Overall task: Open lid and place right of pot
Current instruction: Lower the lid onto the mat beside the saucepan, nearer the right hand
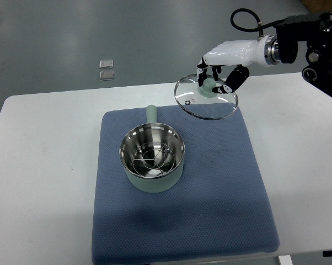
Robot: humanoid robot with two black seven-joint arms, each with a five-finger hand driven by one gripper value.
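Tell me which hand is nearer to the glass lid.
Right. The right hand grips the glass lid by its knob, up and right of the pot; the left hand is out of view.

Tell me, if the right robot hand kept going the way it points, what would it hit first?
The right robot hand points left, holding the glass lid. Beyond it lies only floor, then two small squares; depth is unclear.

Lid off the pot, held up by the right hand

The right hand [221, 74] grips the knob of the glass lid [205, 98], tilted above the blue mat's [210, 199] far right corner. The pale green pot [153, 160] sits open on the mat, a wire rack [152, 156] inside, handle pointing away, on the white table [44, 165].
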